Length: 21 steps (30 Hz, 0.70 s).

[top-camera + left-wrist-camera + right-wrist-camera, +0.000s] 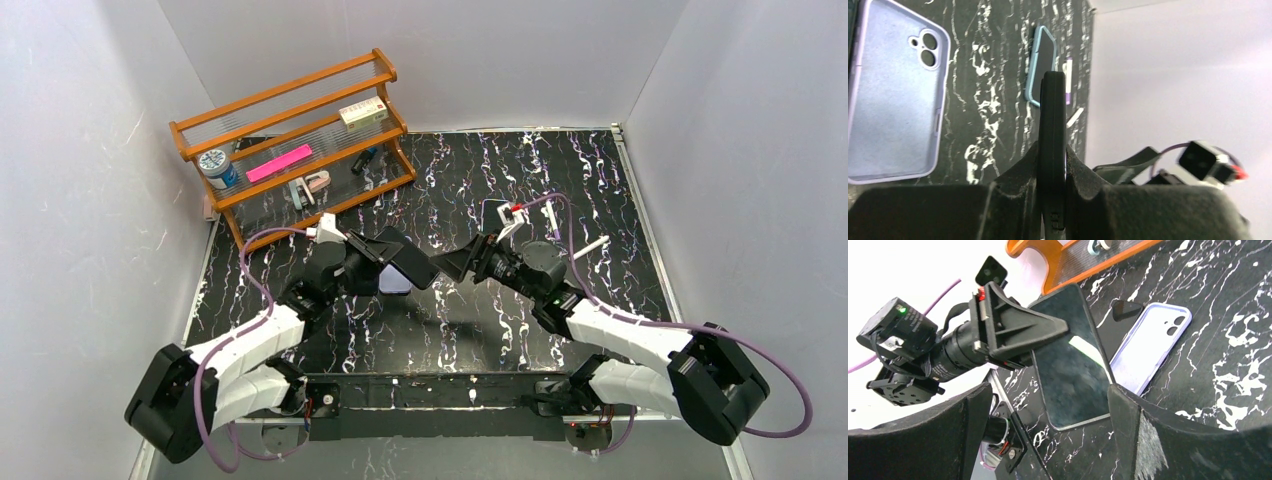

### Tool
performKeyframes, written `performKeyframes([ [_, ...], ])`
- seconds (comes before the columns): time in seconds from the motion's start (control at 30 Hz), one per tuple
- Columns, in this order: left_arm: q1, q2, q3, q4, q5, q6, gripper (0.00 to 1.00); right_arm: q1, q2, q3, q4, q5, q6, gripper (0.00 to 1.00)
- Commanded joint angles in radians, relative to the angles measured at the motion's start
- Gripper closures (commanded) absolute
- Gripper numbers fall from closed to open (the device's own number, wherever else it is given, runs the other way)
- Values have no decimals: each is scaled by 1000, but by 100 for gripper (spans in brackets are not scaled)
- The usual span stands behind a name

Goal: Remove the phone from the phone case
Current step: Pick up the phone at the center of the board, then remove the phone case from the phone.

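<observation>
My left gripper (388,255) is shut on a bare black phone (412,262) and holds it above the table. In the left wrist view the phone (1053,115) stands edge-on between the fingers. The empty lavender phone case (895,100) lies flat on the table below, inner side up. It also shows in the right wrist view (1150,345), and a bit of the case (395,282) peeks out under the phone in the top view. My right gripper (457,263) is open and empty, just right of the phone (1073,360), not touching it.
A second phone in a blue-grey case (497,213) lies behind the right gripper. A purple marker (553,215) and a white pen (590,246) lie to the right. A wooden rack (300,130) with small items stands at the back left.
</observation>
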<state>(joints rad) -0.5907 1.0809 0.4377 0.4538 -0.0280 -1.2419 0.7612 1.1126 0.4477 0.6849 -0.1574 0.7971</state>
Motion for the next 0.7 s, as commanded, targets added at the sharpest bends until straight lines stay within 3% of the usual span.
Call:
performKeyframes([
  [0.0, 10, -90, -43, 199, -84, -114, 100, 1, -3, -33, 90, -5, 102, 10],
  [0.2, 11, -124, -84, 310, -125, -204, 100, 3, 71, -47, 243, -90, 196, 22],
  [0.67, 11, -137, -94, 377, -117, -273, 100, 14, 169, -6, 398, -158, 241, 49],
])
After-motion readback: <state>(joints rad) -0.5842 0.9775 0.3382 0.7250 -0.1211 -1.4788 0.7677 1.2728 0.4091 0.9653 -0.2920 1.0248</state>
